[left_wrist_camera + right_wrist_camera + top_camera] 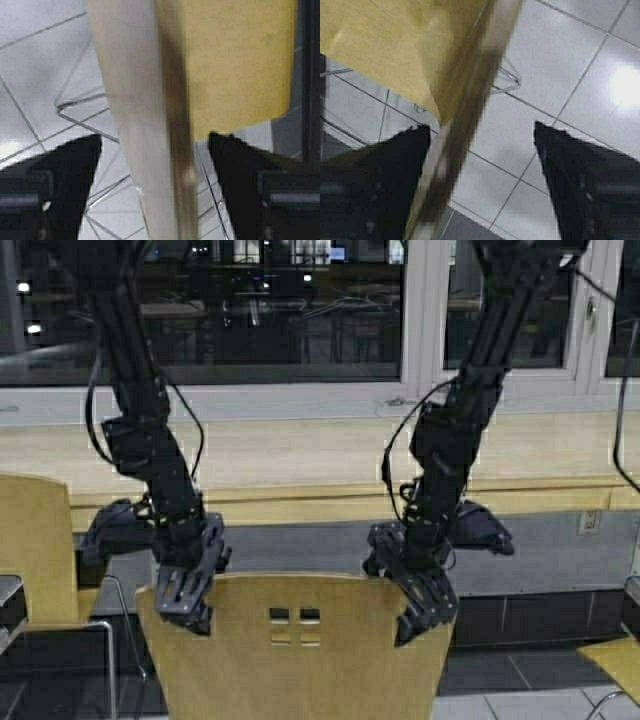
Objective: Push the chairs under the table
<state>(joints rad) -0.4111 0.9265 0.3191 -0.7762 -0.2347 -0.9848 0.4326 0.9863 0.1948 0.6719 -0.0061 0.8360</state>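
A mustard-yellow chair [300,660] stands in front of me in the high view, its curved backrest with small square cutouts facing me. My left gripper [185,602] is open and straddles the backrest's top left corner; its wrist view shows the backrest edge [150,125] between the spread fingers. My right gripper [420,612] is open over the top right corner, with the backrest edge [465,115] close to one finger. The table [300,455], a long beige counter with a pale yellow edge, runs across beyond the chair. A second yellow chair [35,550] stands at the left.
Windows and a pale sill run behind the table. A dark wall panel [560,550] sits under the counter. Another yellow seat corner [615,660] shows at the lower right. A dark object [10,605] juts in at the left edge. Grey tiled floor [580,75] lies below.
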